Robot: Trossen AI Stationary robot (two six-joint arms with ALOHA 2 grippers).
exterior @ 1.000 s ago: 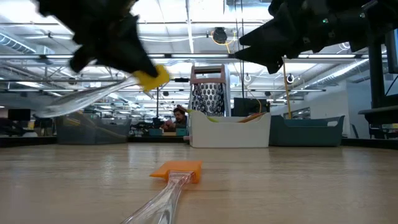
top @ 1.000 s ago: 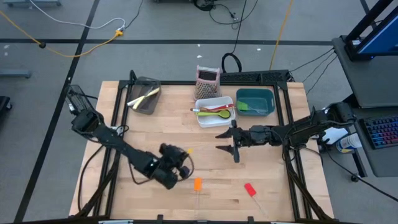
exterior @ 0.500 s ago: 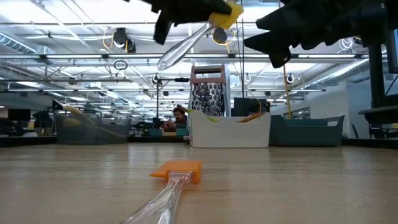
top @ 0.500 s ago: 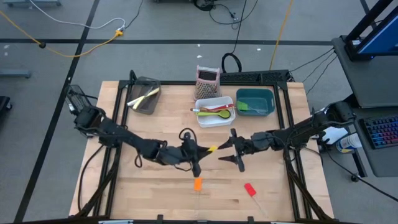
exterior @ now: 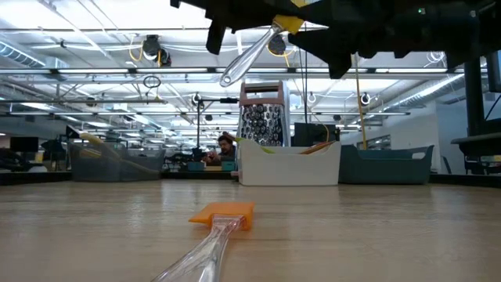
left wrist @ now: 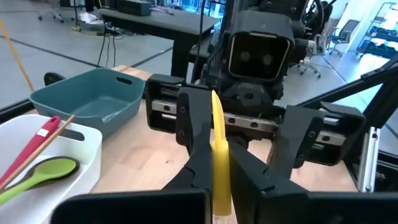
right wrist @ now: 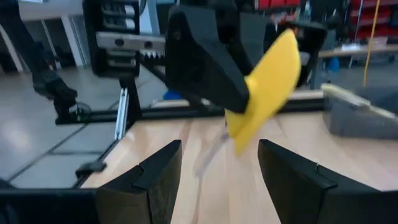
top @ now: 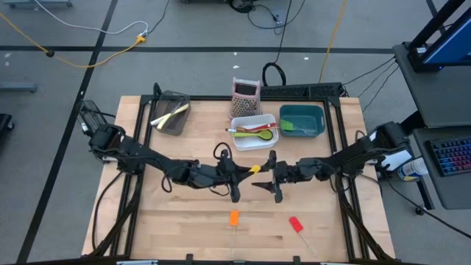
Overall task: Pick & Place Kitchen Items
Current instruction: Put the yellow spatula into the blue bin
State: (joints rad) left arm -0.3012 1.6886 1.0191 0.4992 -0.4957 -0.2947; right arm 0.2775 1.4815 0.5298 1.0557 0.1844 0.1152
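Observation:
A spatula with a yellow head (top: 254,169) and a clear handle (exterior: 246,56) hangs high over the table's middle, with my left gripper (top: 238,176) shut on it. My right gripper (top: 263,177) faces it from the table's right, open. The yellow head (right wrist: 267,87) stands just beyond its two spread fingers (right wrist: 149,180), touching neither as far as I can see. An orange-headed spatula (top: 233,217) and a red-headed one (top: 295,224) lie flat on the table near its front edge. My left gripper pinches the spatula between its two fingers (left wrist: 199,177) at the lower part of the yellow head (left wrist: 217,165), where the handle starts. The fingers come about level from the table's left. The spatula is lifted clear, with the head pointing at the right gripper and the clear handle slanting down.
A white bin (top: 254,141) holds a green spoon and red utensils, a teal bin (top: 315,118) stands to its right, and a dark mesh bin (top: 176,121) at the far left holds cream pieces. A pink-and-silver grater (top: 245,90) stands upright behind the white bin.
My left gripper has swung up and toward the table's right with the yellow spatula. It has tipped from a downward slant to about level. The spatula now hangs higher, its head turned toward the right gripper. My right gripper has edged a little toward the left one.

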